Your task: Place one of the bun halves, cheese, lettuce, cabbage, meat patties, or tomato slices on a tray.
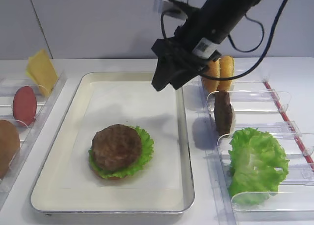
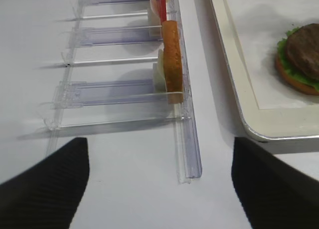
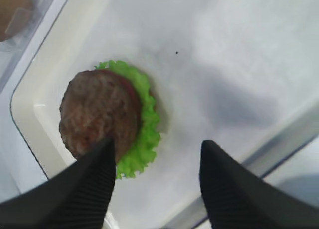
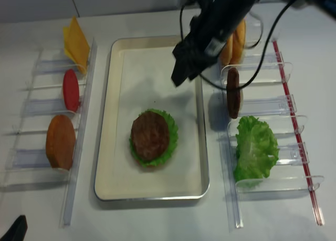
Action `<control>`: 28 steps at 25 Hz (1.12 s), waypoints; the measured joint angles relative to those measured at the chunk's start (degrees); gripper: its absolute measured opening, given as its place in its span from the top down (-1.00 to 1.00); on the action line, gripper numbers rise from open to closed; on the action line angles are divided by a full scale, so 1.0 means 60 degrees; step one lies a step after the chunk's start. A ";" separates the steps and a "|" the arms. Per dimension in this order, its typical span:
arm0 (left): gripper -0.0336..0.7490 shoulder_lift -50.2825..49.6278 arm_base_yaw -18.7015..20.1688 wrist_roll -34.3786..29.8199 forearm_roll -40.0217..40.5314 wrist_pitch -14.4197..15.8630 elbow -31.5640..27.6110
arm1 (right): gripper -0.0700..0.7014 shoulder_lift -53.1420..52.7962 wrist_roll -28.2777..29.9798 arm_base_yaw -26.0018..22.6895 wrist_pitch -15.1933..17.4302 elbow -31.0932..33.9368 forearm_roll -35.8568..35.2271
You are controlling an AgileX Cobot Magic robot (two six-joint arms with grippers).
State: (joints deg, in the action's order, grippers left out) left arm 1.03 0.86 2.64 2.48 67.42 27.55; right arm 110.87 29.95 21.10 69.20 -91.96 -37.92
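Note:
On the cream tray (image 1: 132,95) lies a stack: a meat patty (image 1: 117,146) on frilly lettuce (image 1: 146,147) over a bun half (image 2: 294,82). My right gripper (image 1: 166,84) hangs open and empty above the tray's far right part, well clear of the stack. In the right wrist view its fingers (image 3: 157,144) frame bare tray liner, with the patty (image 3: 97,112) just beyond the left finger. My left gripper (image 2: 159,141) is open and empty, low over the table off the tray's near left corner.
Clear bins on the right hold bun halves (image 1: 219,73), an upright patty (image 1: 223,112) and loose lettuce (image 1: 255,161). Bins on the left hold cheese (image 1: 41,70), a tomato slice (image 1: 24,106) and a bun half (image 1: 7,146).

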 joint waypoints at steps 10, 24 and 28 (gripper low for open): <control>-0.48 0.0000 0.0000 0.0000 0.0000 0.0000 0.0000 | -0.24 -0.2065 -0.1750 0.0000 0.0252 -0.0161 0.4139; -0.48 0.0000 0.0000 0.0000 0.0000 0.0000 0.0000 | -0.24 -0.6350 -0.3144 -0.0018 0.0104 0.3039 0.5847; -0.48 0.0000 0.0000 0.0000 0.0000 0.0000 0.0000 | -0.24 -0.8009 -0.3402 -0.0018 -0.0537 0.4200 0.5866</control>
State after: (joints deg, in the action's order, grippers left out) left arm 1.03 0.86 2.64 2.48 67.42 27.55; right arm 62.81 9.54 20.99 65.98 -66.76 -2.72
